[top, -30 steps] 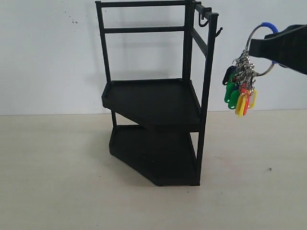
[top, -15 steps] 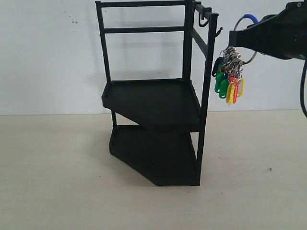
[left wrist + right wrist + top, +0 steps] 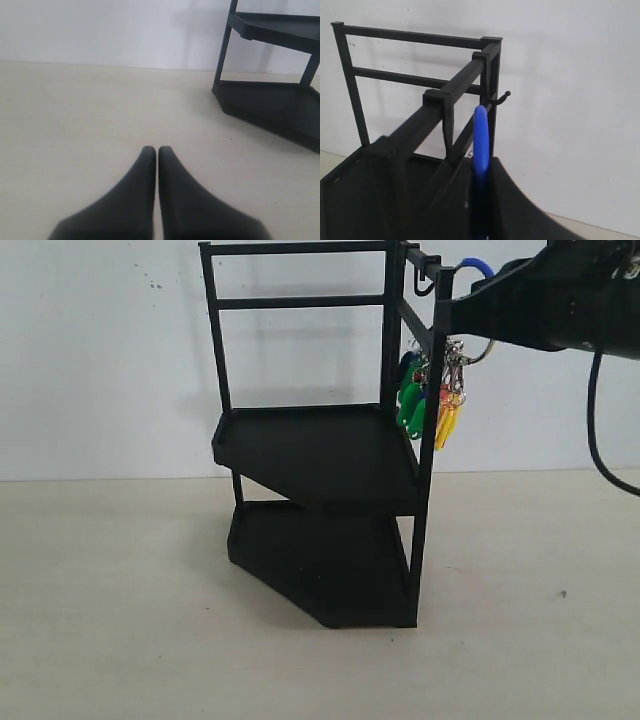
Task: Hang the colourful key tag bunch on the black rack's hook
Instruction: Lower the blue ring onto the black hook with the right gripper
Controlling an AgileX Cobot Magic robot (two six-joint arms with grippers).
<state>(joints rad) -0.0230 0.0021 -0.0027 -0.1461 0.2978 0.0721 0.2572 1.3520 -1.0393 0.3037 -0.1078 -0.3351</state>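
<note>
The black rack point(image 3: 320, 455) stands at the middle of the table. My right gripper point(image 3: 457, 316) reaches in from the right at its top side rail point(image 3: 455, 82), shut on the blue loop point(image 3: 480, 132) of the colourful key tag bunch point(image 3: 428, 405). The tags dangle against the rack's front post. The hook point(image 3: 446, 131) hangs from the rail just beside the loop, its tip clear of my finger. A second prong point(image 3: 501, 98) sits farther along the rail. My left gripper point(image 3: 157, 149) is shut and empty, low over the table.
The rack's two tray shelves point(image 3: 310, 445) lie below the dangling tags. A white wall point(image 3: 110, 360) rises right behind the rack. In the left wrist view the rack's lower shelf point(image 3: 270, 107) stands off to one side. A black cable point(image 3: 597, 430) hangs from the right arm.
My right gripper has carried the key tag bunch leftward and upward, from open air right of the rack to its front post and top rail. The left gripper's earlier state is not shown.
</note>
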